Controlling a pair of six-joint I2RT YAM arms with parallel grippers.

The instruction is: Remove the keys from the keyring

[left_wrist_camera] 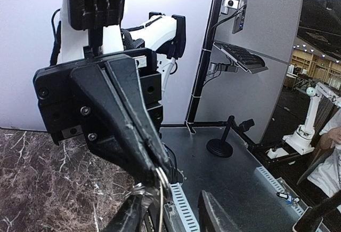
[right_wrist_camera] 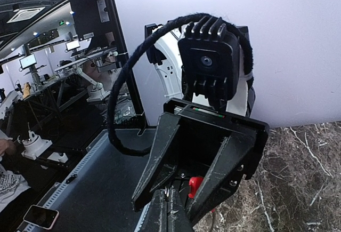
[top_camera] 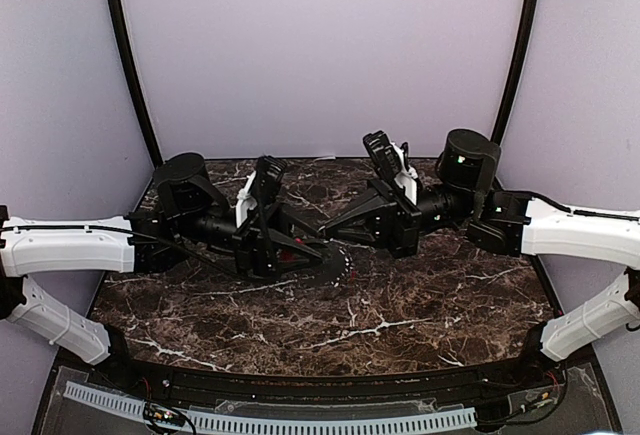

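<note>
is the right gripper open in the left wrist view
No, the right gripper is shut, its fingers pressed together on the thin wire of the keyring.

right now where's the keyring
In the left wrist view the keyring sits low and centre. It is pinched in the tips of the right gripper, just above the left gripper.

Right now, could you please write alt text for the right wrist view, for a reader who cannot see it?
The right gripper, shut at the bottom edge, pinches the wire keyring, while the left gripper faces it with jaws apart, a red piece showing between them. The marble table lies right.
</note>
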